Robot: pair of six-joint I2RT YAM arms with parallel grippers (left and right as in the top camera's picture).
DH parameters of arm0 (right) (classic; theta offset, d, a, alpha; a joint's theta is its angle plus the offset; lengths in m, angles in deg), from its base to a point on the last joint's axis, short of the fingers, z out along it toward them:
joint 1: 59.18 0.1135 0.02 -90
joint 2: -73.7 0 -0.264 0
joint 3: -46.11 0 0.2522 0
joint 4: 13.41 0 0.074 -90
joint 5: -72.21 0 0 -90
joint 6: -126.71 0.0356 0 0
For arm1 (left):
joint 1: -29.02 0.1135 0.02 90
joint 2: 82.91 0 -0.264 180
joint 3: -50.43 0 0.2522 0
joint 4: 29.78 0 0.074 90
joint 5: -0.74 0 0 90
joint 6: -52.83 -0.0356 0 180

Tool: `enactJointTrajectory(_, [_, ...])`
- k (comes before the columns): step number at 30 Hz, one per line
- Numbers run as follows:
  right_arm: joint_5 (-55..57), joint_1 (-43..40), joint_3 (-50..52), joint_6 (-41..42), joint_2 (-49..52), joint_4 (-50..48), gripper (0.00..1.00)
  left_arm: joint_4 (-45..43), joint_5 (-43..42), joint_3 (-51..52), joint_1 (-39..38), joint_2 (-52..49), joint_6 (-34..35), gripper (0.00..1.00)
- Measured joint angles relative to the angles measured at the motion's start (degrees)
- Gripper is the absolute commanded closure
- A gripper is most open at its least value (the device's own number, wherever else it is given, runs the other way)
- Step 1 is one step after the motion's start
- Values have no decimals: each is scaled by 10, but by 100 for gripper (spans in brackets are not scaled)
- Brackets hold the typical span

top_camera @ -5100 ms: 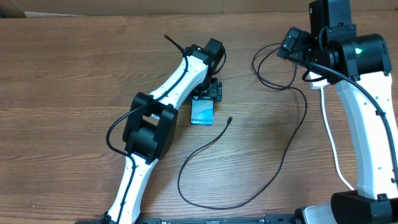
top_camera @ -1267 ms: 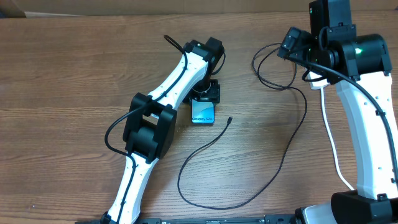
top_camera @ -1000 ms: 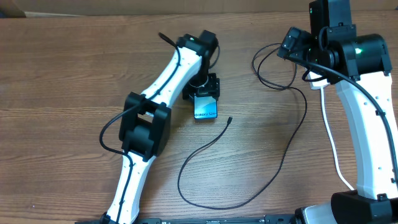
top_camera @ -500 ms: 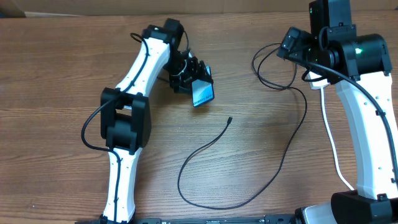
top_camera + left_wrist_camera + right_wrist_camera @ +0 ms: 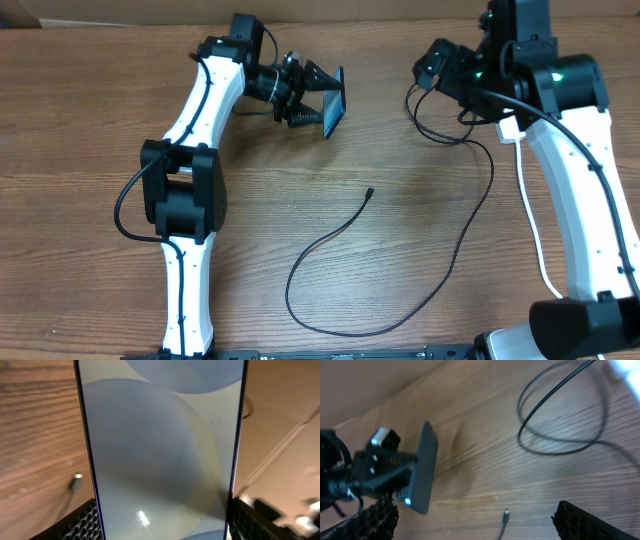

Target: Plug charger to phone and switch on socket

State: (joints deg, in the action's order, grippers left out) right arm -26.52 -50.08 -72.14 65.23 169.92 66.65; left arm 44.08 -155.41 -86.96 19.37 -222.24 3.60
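My left gripper [image 5: 318,96] is shut on the phone [image 5: 334,100] and holds it off the table at the back, turned on edge. In the left wrist view its pale screen [image 5: 160,450] fills the frame between both pads [image 5: 87,522]. The charger's connector tip [image 5: 370,192] lies loose on the wood, and its black cable [image 5: 340,325] loops forward, then back to coils under my right arm [image 5: 560,85]. My right gripper [image 5: 475,525] is open and empty, above the coils and facing the phone [image 5: 422,472]. The socket [image 5: 511,130] is mostly hidden under my right arm.
A thick white cord [image 5: 532,230] runs from the socket toward the front right. The black cable's coils [image 5: 560,425] lie at the back right. A cardboard wall [image 5: 100,12] borders the wooden table [image 5: 90,230] at the back.
My left arm has lifted the phone off the table, swung it back, and turned it on edge. My right arm has leaned left; the cable has not moved.
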Motion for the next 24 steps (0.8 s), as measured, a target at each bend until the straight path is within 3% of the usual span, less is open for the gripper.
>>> enactJointTrajectory(11, [-37, 47, 4, 0, 43, -49, 0, -19, -44, -1, 9, 0, 167, 32])
enactJointTrajectory(24, [41, 159, 4, 20, 74, -100, 0, -32, -68, -1, 9, 0, 224, 31])
